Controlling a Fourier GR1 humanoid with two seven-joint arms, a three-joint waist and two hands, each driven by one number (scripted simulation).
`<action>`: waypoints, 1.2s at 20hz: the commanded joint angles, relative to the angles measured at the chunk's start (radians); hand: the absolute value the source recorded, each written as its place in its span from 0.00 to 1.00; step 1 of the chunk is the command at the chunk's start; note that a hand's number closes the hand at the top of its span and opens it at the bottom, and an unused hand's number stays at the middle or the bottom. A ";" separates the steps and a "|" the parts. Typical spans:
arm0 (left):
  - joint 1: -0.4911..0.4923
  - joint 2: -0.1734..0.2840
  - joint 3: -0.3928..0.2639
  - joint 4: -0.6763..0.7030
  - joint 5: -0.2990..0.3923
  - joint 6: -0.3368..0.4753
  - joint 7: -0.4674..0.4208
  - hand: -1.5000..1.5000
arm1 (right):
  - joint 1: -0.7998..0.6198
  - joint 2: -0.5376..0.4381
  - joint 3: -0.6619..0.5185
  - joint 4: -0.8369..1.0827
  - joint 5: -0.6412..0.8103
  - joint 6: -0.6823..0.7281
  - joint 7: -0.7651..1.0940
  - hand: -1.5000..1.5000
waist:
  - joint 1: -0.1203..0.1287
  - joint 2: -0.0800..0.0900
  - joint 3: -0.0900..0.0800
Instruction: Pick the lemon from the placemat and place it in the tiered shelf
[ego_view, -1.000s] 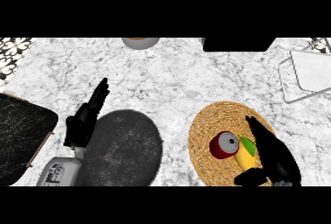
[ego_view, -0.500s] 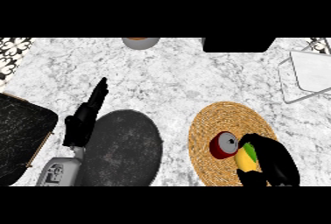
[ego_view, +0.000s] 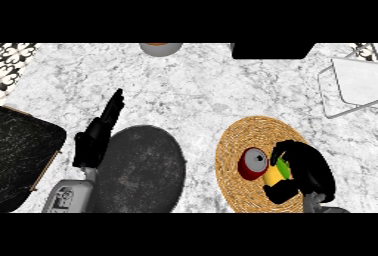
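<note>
Far left, a dark speckled slab (ego_view: 22, 155) with a thin wooden edge runs out of the view's left side. Just right of it, the left hand (ego_view: 100, 135) rests over the marble counter (ego_view: 192, 90), its fingers straight and held together, pointing up and slightly right, holding nothing; its grey forearm (ego_view: 68, 195) enters from the lower edge. Beside that hand lies a dark grey oval plate (ego_view: 144, 170), the hand's heel overlapping the plate's left rim. At top centre, a grey round dish (ego_view: 160, 48) with an orange-brown inside is cut by the upper edge; right of it, a black rectangular thing (ego_view: 269, 50) is also cut by the edge. Right of centre, a round woven placemat (ego_view: 244, 140) lies on the counter. On the placemat, a dark red round object (ego_view: 253, 163) with a grey face sits just left of the right hand (ego_view: 306, 172). The right hand's fingers and thumb curl round the lemon (ego_view: 276, 173), which shows as a yellow and green patch between them, over the placemat's lower right part. Whether the lemon touches the mat I cannot tell. At the upper right, the tiered shelf (ego_view: 354, 85), white with a wire frame, stands well apart from the lemon.
</note>
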 joint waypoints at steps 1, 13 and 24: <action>-0.057 0.005 0.008 0.002 -0.019 0.011 0.043 0.50 | -0.066 0.004 -0.068 0.031 -0.025 -0.014 -0.022 1.00 | -0.001 0.001 0.001; 0.018 -0.009 -0.002 0.006 -0.028 0.018 -0.029 0.50 | -0.063 0.104 -0.109 -0.421 -0.125 -0.097 0.064 1.00 | -0.011 -0.003 0.000; 0.031 0.003 0.005 -0.038 0.007 -0.025 -0.001 0.50 | -0.371 -0.001 -0.273 -0.573 -0.030 0.049 0.363 1.00 | 0.005 -0.001 0.000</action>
